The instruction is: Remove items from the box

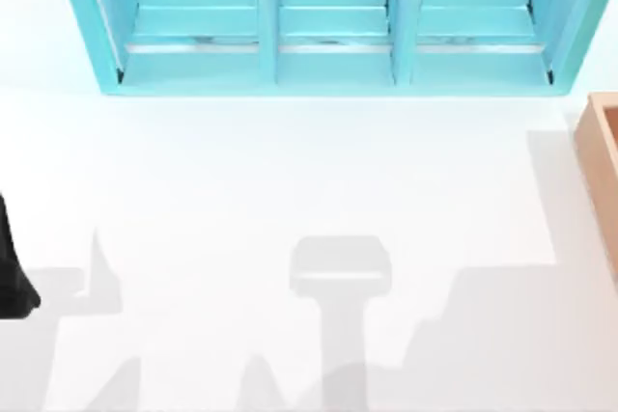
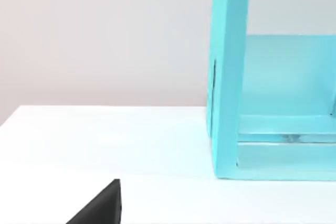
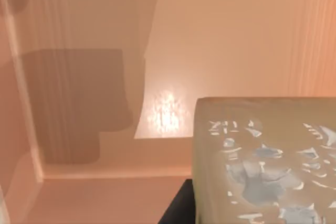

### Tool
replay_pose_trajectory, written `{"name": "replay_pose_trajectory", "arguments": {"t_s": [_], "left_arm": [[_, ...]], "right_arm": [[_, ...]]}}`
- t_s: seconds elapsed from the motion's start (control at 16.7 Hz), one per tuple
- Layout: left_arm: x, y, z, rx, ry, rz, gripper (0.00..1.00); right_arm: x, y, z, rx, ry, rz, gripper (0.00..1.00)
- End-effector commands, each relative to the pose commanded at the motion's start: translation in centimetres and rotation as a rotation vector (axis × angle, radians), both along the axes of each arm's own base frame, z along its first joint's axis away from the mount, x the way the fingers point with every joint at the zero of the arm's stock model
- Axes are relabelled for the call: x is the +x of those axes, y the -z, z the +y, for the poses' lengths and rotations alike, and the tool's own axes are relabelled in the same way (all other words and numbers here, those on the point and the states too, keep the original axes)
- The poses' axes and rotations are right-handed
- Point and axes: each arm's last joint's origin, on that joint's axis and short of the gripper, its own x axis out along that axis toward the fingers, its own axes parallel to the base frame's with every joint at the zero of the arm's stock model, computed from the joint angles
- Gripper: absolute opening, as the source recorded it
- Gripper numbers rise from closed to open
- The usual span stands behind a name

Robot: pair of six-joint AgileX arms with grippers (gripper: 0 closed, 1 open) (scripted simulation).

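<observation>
In the right wrist view I look down into the light orange-tan box (image 3: 94, 35), at its floor and inner walls. One of the items, a pale tan block (image 3: 262, 161) with white-grey marks, sits very close to the camera. My right gripper is down inside the box, and one dark finger (image 3: 178, 211) presses against the block's side, shut on it. In the top view a corner of the box (image 1: 601, 156) shows at the table's right edge. My left arm (image 1: 12, 282) stays parked at the table's left edge.
A large turquoise three-compartment shelf unit (image 1: 333, 74) stands along the back of the white table (image 1: 290, 180); its side wall (image 2: 228, 77) is near the left arm. Shadows of the arms lie across the front of the table.
</observation>
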Motion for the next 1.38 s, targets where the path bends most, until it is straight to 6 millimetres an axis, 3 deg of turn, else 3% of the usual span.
{"name": "replay_pose_trajectory", "arguments": {"t_s": [0.3,0.54,0.72,0.96,1.2,1.38], "left_arm": [[0.0,0.0,0.0,0.000,0.000,0.000,1.00],[0.0,0.0,0.0,0.000,0.000,0.000,1.00],[0.0,0.0,0.0,0.000,0.000,0.000,1.00],[0.0,0.0,0.0,0.000,0.000,0.000,1.00],[0.0,0.0,0.0,0.000,0.000,0.000,1.00],[0.0,0.0,0.0,0.000,0.000,0.000,1.00]], "right_arm": [[0.5,0.2,0.3,0.003,-0.001,0.006,0.00],[4.0,1.0,3.5,0.005,-0.005,0.013,0.00],[7.4,2.2,9.1,0.004,-0.011,0.012,0.00],[10.1,4.5,19.1,0.007,-0.010,0.002,0.00],[9.4,7.5,29.0,0.006,-0.004,0.003,0.00],[8.4,8.9,32.6,0.007,-0.001,0.001,0.00]]}}
